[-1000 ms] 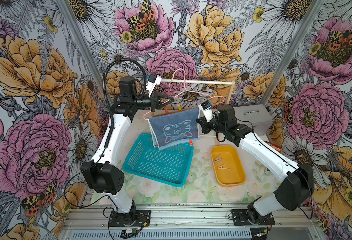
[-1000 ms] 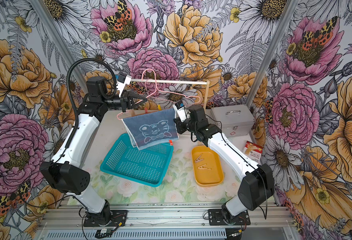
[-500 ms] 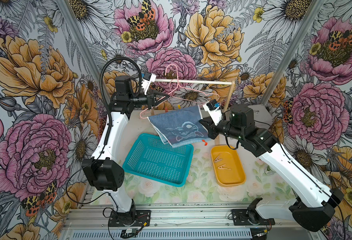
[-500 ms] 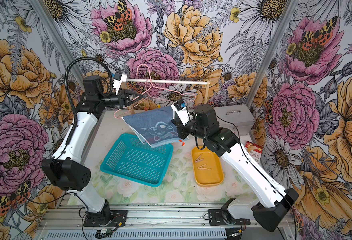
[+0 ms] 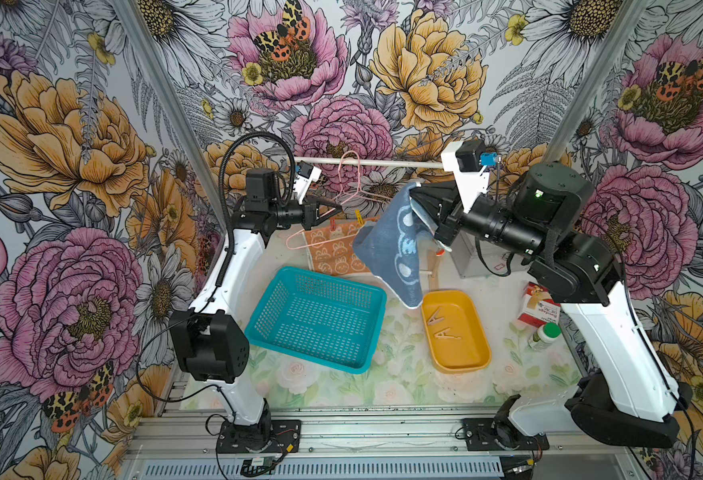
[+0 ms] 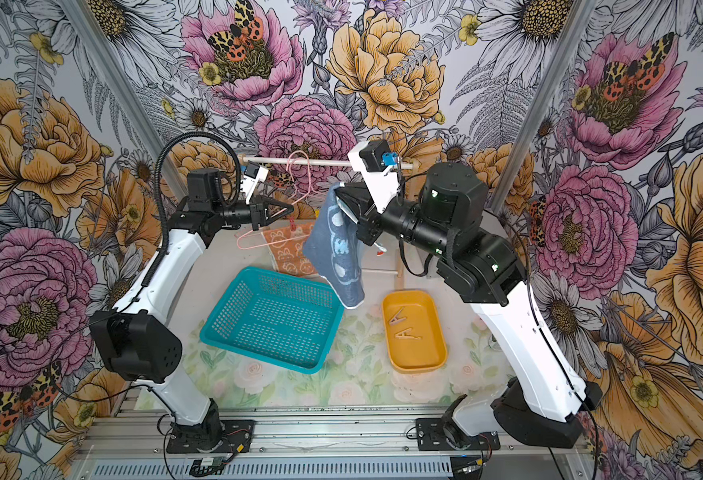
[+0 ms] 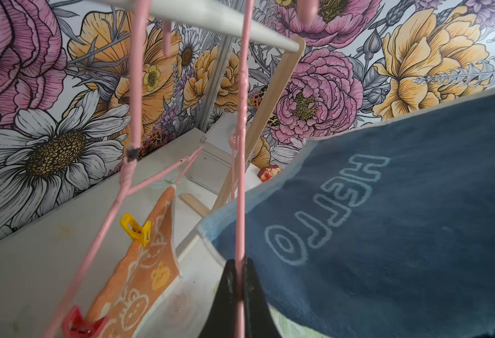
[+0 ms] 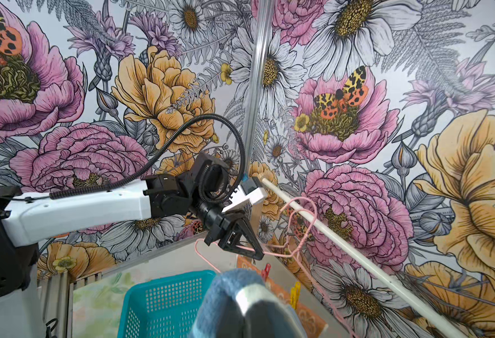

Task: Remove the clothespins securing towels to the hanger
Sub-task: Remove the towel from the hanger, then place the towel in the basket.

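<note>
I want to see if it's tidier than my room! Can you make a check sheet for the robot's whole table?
Surface: flowery mat, lying flat.
Job's things: blue towel hangs from the right gripper; orange towel pinned to a pink hanger by a red clothespin and a yellow clothespin; two wooden clothespins lie in the yellow tray.
Clutter: teal basket, grey box, bottle, carton.
Grippers: left gripper shut on a second hanger's wire; right gripper shut on the blue towel.
Cables: black hose arches over the left arm.
Surroundings: flower wallpaper; white rail carries the hangers.
</note>
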`<state>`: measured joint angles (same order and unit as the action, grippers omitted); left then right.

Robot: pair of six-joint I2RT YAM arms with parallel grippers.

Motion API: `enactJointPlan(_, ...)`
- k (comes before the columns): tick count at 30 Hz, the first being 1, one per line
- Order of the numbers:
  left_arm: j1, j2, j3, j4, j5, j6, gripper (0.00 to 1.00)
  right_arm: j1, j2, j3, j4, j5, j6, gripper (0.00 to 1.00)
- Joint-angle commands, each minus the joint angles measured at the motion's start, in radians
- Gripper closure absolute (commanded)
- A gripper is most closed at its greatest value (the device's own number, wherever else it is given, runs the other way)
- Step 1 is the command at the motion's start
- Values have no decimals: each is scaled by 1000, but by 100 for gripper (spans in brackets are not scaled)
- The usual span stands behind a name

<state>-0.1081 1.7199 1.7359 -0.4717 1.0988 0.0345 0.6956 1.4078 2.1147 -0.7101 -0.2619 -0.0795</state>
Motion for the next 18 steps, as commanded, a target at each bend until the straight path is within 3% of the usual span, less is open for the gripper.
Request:
enactJointPlan(1, 8, -62, -27, -1, -39, 36, 100, 8, 21, 77, -15, -51, 11, 100)
enactJointPlan(12, -16, -103, -20, -2, -64, 29, 100, 40, 151, 100, -26, -208, 73, 100)
enactJointPlan(18, -34, -165, -22, -3, -48, 31, 100, 92, 265, 39, -4, -197, 58, 100)
